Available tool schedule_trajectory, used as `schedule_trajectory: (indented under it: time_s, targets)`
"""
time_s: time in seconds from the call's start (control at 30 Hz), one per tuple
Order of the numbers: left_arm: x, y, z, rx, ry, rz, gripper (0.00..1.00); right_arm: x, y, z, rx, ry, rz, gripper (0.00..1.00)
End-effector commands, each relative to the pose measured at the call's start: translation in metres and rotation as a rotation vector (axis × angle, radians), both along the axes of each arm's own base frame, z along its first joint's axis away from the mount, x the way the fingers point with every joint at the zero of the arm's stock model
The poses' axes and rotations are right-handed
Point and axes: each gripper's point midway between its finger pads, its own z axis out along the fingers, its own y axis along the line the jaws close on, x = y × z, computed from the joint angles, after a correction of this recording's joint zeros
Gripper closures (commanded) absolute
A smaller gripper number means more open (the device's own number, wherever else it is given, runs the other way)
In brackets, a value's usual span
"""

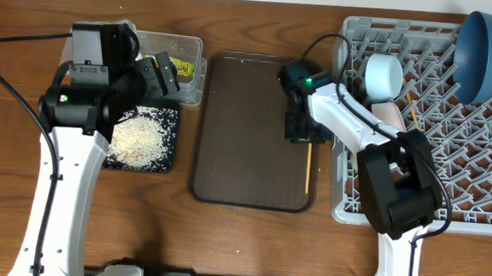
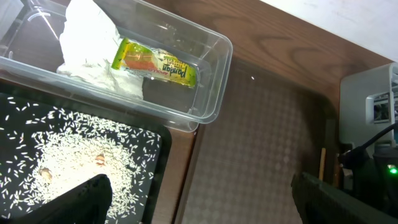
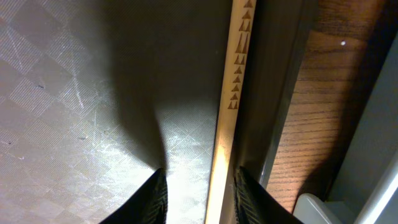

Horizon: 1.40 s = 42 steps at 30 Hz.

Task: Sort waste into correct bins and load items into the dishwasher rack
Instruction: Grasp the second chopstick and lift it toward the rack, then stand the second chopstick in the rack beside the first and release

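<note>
Centre-right in the overhead view, the right gripper [image 3: 202, 193] hangs low over the right edge of the brown serving tray [image 1: 245, 155]. Its jaws are narrowed but not yet clamped, with one finger on either side of a wooden chopstick [image 3: 225, 93] lying flat along the tray's raised rim, beside the dishwasher rack [image 1: 484, 170]. The stick looks light, stiff and thin, and apt to roll or slip. A pinch across its width near mid-length seems the surest hold, though the rim crowds one finger. At upper left the left gripper [image 2: 205, 205] stands wide open and empty above the black tray [image 1: 172, 121] of rice.
</note>
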Motion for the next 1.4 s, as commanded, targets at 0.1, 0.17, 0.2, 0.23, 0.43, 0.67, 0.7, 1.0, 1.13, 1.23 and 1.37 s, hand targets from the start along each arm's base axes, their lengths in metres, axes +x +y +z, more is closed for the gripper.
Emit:
schedule_trajectory:
  time_s: [0.1,0.17,0.2,0.23,0.43,0.67,0.7,1.0,1.13,1.23,1.37]
  targets:
    - [0.001,0.002,-0.001,0.005,0.003,0.006,0.05,-0.008,-0.001,-0.017,0.025,0.069,0.007,0.72]
    - [0.001,0.002,-0.001,0.006,0.003,0.006,0.05,-0.01,0.0,-0.022,0.038,0.092,0.017,0.75]
    - [0.001,0.002,-0.001,0.005,0.003,0.006,0.05,-0.01,0.0,-0.023,0.048,0.1,0.023,0.77]
    - [0.001,0.002,-0.001,0.005,0.003,0.006,0.05,-0.011,-0.001,-0.023,0.056,0.105,0.025,0.78]
    - [0.001,0.002,-0.001,0.006,0.003,0.006,0.05,-0.014,0.001,-0.022,0.078,0.126,0.055,0.99]
    - [0.001,0.002,-0.001,0.005,0.003,0.006,0.05,-0.002,0.011,0.0,0.112,0.088,0.093,0.99]
    - [0.001,0.002,-0.001,0.005,0.003,0.006,0.05,0.006,0.016,0.014,0.133,0.06,0.116,0.99]
    - [0.001,0.002,-0.001,0.005,0.003,0.006,0.05,0.058,0.011,0.177,0.207,-0.28,0.254,0.99]
    - [0.001,0.002,-0.001,0.005,0.003,0.006,0.05,0.067,-0.057,0.237,0.055,-0.411,0.186,0.99]
    - [0.001,0.002,-0.001,0.005,0.003,0.006,0.05,0.061,-0.117,0.259,-0.058,-0.433,0.155,0.99]
    - [0.001,0.002,-0.001,0.005,0.003,0.006,0.05,0.049,-0.186,0.255,-0.162,-0.346,0.152,0.99]
